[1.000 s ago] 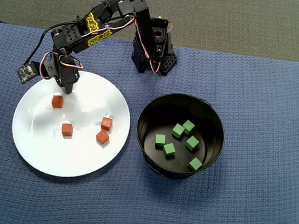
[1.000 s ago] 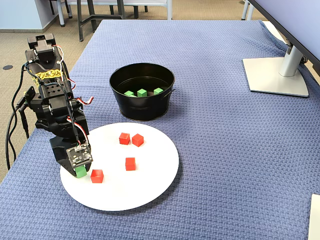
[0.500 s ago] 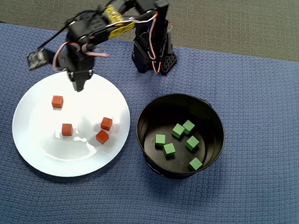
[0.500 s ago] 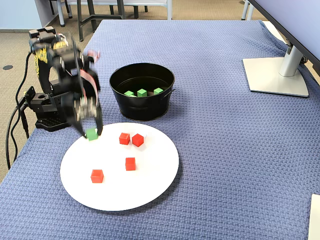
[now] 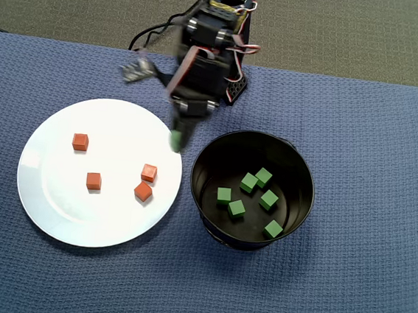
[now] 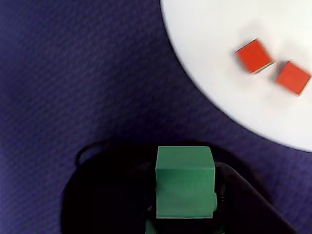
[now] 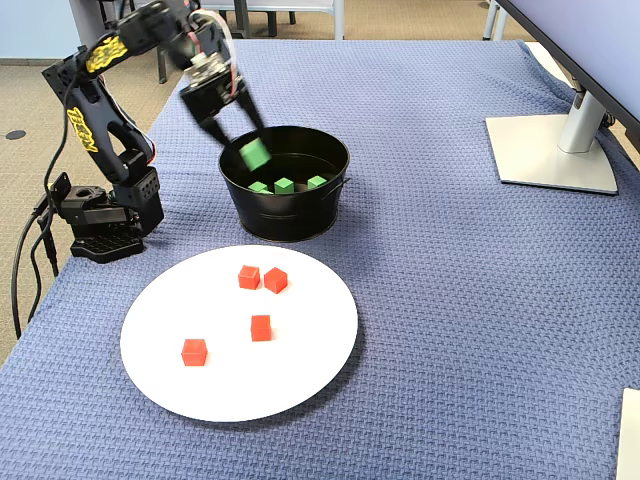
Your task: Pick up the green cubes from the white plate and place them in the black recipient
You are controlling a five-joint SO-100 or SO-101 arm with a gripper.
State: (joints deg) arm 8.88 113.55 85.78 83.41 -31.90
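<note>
Gripper clamps a green cube, raised near black pot's left rim; four red cubes on white plate.

Four red-orange cubes, scattered, 2 nearly touching; blue woven cloth over counter; monitor stand at far right, fixed view.
</note>
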